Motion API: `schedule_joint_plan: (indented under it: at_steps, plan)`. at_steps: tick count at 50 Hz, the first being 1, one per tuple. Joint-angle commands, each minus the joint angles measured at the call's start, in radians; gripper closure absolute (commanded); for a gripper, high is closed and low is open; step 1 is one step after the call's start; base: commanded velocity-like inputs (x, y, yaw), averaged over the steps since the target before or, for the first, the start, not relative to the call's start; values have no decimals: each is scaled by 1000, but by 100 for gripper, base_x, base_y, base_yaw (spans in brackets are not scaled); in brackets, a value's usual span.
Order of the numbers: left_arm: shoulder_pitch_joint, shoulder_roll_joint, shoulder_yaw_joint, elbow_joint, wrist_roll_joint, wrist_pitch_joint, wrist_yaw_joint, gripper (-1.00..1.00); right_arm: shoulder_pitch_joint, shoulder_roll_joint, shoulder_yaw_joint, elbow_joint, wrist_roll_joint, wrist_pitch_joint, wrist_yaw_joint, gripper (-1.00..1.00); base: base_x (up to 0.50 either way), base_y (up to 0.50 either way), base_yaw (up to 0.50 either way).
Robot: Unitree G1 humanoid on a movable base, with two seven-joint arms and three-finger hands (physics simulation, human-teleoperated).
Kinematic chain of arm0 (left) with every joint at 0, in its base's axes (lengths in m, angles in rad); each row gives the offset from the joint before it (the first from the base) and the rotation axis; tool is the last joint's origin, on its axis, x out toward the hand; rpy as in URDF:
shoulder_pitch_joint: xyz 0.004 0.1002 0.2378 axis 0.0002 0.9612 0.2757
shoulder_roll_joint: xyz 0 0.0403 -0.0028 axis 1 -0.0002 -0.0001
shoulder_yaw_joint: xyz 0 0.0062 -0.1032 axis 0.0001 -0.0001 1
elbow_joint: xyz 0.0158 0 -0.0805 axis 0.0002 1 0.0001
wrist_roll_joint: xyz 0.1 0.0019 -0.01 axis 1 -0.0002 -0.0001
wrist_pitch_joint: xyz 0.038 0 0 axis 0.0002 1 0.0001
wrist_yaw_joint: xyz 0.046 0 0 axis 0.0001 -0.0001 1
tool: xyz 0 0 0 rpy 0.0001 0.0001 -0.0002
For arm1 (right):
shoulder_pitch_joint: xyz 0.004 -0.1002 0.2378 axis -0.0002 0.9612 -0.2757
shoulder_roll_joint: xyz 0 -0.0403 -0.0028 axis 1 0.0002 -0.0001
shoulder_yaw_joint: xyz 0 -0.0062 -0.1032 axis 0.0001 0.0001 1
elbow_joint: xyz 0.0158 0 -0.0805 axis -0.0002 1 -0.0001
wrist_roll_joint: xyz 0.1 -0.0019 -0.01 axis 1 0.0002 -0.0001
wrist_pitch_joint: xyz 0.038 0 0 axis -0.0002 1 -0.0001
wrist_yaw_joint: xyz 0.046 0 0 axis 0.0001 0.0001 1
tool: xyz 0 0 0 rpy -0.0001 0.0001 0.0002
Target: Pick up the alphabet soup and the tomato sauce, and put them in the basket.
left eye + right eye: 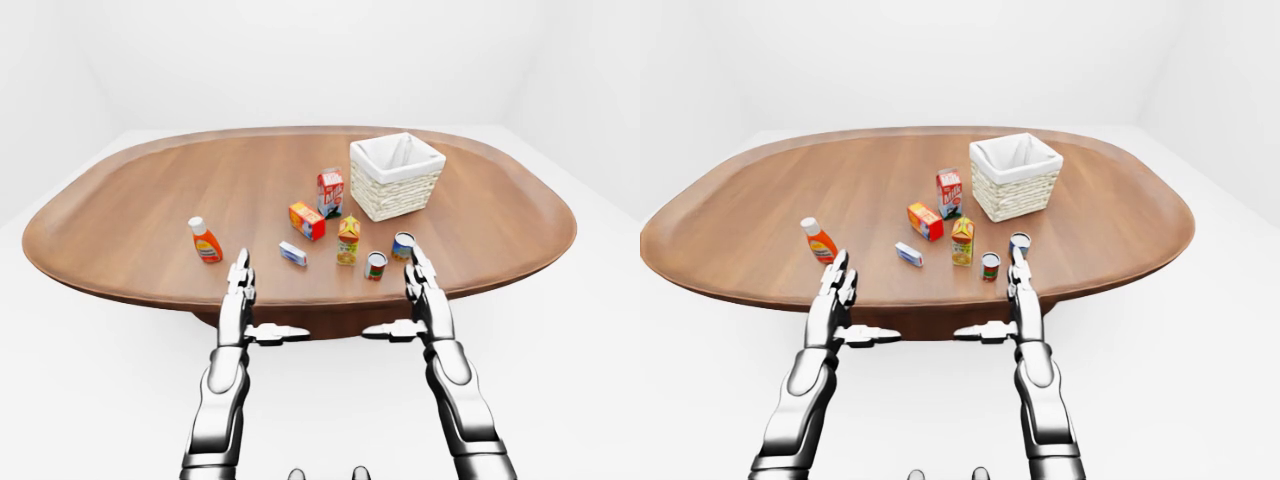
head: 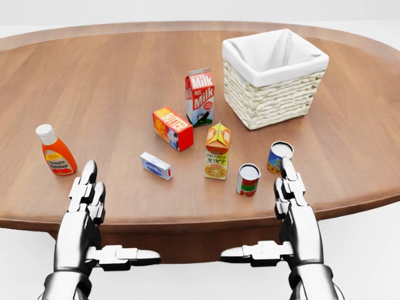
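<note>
The alphabet soup (image 2: 278,155), a blue can with a white lid, stands near the table's lower edge in the head view. Just left of it is the tomato sauce (image 2: 248,180), a red and green can. The white-lined wicker basket (image 2: 269,103) sits higher up, right of centre. My right hand (image 2: 270,215) is open at the table's edge, its fingertips reaching up to the soup can's lower right side. Further left, over the same edge, my left hand (image 2: 106,219) is open and holds nothing.
On the oval wooden table (image 2: 112,81) stand a milk carton (image 2: 200,97), an orange juice carton (image 2: 217,150), an orange box (image 2: 173,128), a small white and blue box (image 2: 155,165) and an orange bottle (image 2: 55,151) at the left.
</note>
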Motion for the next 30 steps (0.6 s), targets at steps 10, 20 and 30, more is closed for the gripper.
schedule_joint_plan:
  at_steps: [10, 20, 30]
  plan:
    - [24, 9, 17, -43, 17, -21, -8, -100, 36, -7, -16, -49, -10, -25, 10, -100, 0, 0, 0]
    - [56, 6, 12, -127, 80, -86, 27, -100, 88, 1, -6, -57, -40, -81, -8, -100, 0, 0, 0]
    - [101, 6, -7, -282, 192, -86, 52, -100, 149, 6, 10, -197, -80, -81, -25, -100, 0, 0, 0]
